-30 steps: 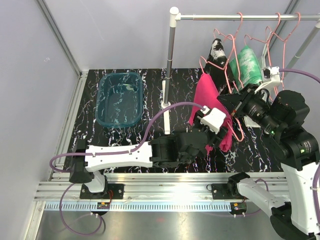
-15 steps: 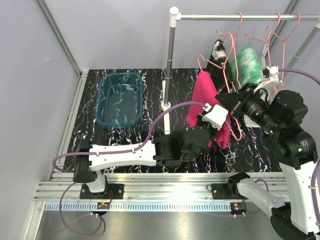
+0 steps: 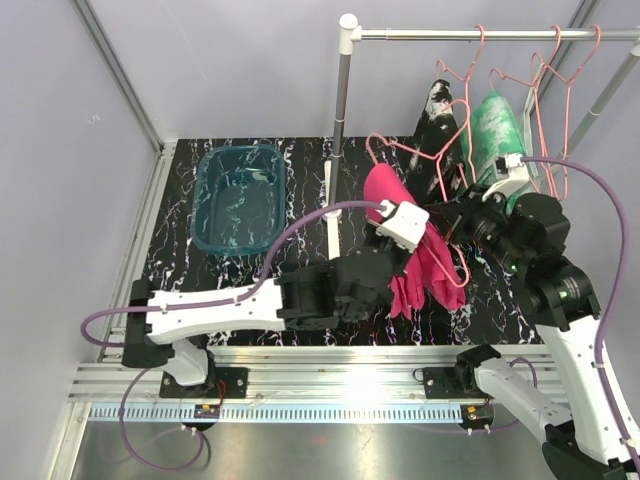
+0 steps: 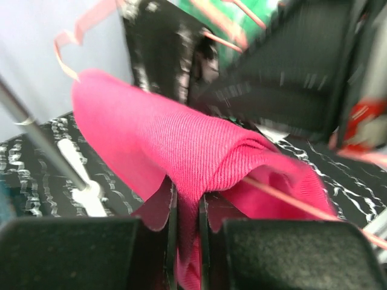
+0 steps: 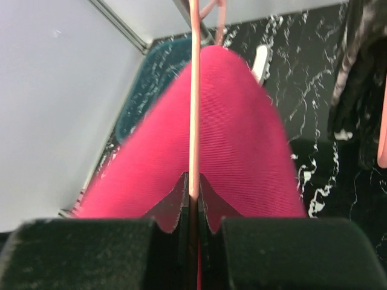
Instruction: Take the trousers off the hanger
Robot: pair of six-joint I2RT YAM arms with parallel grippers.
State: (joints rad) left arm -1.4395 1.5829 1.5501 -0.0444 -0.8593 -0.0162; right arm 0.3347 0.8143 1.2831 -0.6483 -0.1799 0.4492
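1 teal tub point(image 3: 238, 150) on table point(image 3: 300, 160), left of rack post point(image 3: 340, 120). 3 trousers: black-speckled trousers point(image 3: 437, 105) and green-white trousers point(image 3: 497, 125) hang under the rail point(image 3: 450, 35); pink trousers point(image 3: 383, 190) on a hanger point(image 5: 194, 90) off the rail. left gripper point(image 4: 187, 205) pinches the pink cloth, right gripper point(image 5: 193, 199) clamps the hanger wire.

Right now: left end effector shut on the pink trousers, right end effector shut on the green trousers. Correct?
One error. The right end effector is shut on the hanger, not on the green trousers. The right wrist view shows the hanger's wire pinched between its fingers, with the pink trousers draped beneath. The left end effector is shut on the pink trousers, as you said.
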